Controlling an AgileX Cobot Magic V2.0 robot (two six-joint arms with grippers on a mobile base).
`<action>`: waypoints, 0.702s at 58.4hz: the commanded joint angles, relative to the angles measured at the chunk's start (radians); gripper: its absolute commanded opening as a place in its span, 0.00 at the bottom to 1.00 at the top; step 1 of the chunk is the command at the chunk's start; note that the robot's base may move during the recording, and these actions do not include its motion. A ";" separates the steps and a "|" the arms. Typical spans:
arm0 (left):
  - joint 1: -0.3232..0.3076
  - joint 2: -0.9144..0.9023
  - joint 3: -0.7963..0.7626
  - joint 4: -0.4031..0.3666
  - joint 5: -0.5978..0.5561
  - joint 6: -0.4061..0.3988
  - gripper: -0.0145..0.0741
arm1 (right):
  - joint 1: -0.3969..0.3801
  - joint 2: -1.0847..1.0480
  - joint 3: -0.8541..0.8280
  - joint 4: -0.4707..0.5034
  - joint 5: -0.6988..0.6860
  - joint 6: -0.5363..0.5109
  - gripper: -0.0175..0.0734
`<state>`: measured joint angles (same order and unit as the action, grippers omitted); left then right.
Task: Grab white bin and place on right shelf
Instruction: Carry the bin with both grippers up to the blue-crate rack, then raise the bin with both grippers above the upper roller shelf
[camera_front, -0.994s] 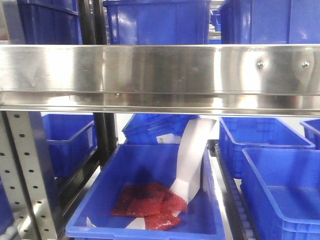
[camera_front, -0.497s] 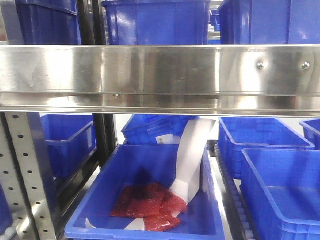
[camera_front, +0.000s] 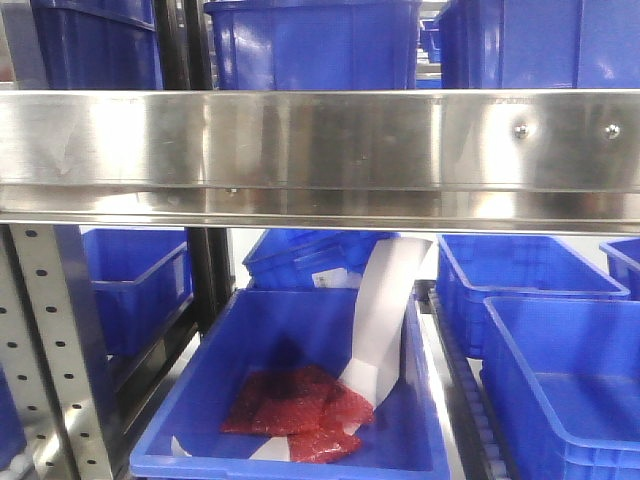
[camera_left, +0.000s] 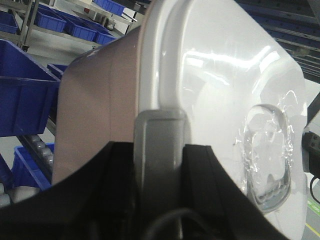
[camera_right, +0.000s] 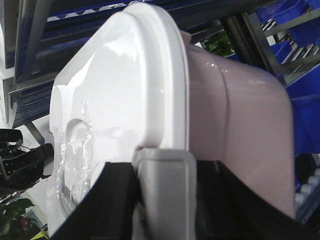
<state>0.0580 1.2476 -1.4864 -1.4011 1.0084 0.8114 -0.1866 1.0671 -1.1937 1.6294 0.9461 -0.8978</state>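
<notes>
- The left claw (camera_left: 159, 165) is closed on one grey handle (camera_left: 159, 132) at an end of the white bin (camera_left: 220, 75), with a black finger pressed against each side of it.
- The right claw (camera_right: 165, 190) grips the matching handle (camera_right: 165, 167) at the other end in the same way, so the bin hangs between the two arms. It does not show in the front view.
- The grip is narrow, on the handles alone. If one arm leads the other, a handle could twist out of the fingers, or the lid could pull away from the tub.
- Further off, the steel shelf (camera_front: 320, 140) fills the front view. Its broad shiny rail lies across the path, and a bin brought in too low would probably strike it.
- Blue bins (camera_front: 310, 45) stand close together on the level above the rail. I cannot see a free spot there, so the white bin might push against them.
- Below the rail, a near blue bin (camera_front: 290, 460) holds red packets (camera_front: 295, 410) and a white paper strip (camera_front: 385, 310), with more blue bins beyond it. Lowering the white bin here would crush those contents.
</notes>
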 joint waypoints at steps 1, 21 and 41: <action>-0.045 -0.037 -0.034 -0.110 0.321 0.032 0.03 | 0.037 -0.031 -0.037 0.093 0.197 -0.024 0.26; -0.045 0.034 -0.034 -0.110 0.219 -0.003 0.03 | 0.037 0.028 -0.037 0.100 0.152 0.093 0.26; -0.045 0.236 -0.034 -0.110 0.213 -0.003 0.03 | 0.038 0.235 -0.038 0.100 0.146 0.062 0.26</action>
<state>0.0544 1.4913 -1.4864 -1.4257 1.0745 0.7757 -0.1826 1.2926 -1.1937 1.6258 0.9471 -0.8096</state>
